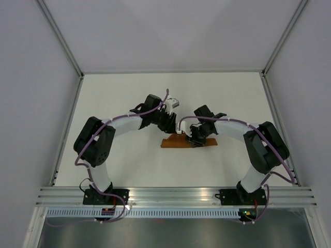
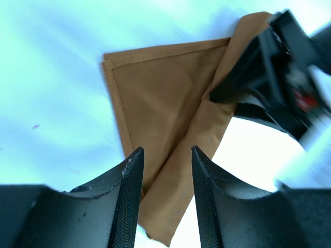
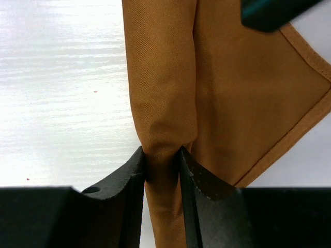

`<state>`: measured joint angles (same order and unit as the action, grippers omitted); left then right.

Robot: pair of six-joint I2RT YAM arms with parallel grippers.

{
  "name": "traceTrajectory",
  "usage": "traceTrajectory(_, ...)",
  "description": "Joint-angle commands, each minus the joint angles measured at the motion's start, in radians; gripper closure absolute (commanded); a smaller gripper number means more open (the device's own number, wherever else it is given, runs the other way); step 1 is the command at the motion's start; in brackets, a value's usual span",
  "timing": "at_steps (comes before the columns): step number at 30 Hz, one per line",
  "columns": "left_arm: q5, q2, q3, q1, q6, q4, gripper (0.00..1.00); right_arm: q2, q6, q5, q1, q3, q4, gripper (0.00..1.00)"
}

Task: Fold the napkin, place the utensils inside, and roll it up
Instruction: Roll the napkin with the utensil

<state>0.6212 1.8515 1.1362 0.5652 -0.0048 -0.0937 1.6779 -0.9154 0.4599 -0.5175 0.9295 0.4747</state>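
Observation:
The rust-orange napkin (image 1: 175,142) lies as a narrow folded strip at the table's middle. In the left wrist view the napkin (image 2: 160,93) is a folded flat panel with a rolled edge running down its right side. My right gripper (image 1: 195,138) is shut on that rolled part, pinched between its fingers (image 3: 161,151); the flat panel (image 3: 248,93) lies to the right. My left gripper (image 1: 177,129) is open, its jaws (image 2: 166,152) apart just above the roll's end. The right gripper (image 2: 269,77) shows there at upper right. No utensils show.
The white table (image 1: 119,98) is walled in by grey panels with metal frame rails (image 1: 67,129). Both arms bend inward and meet close together over the napkin. A dark blurred part of the left gripper (image 3: 274,10) is at the top right of the right wrist view.

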Motion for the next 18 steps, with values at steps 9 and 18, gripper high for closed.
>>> traceTrajectory(9,-0.265,-0.265,-0.298,0.082,-0.034,0.376,0.52,0.451,-0.197,0.207,0.132,0.408,0.628,0.85)
traceTrajectory(18,-0.550,-0.223,-0.380,0.360,0.208,0.560,0.44,0.615,-0.238,0.244,0.182,0.580,0.772,0.85)
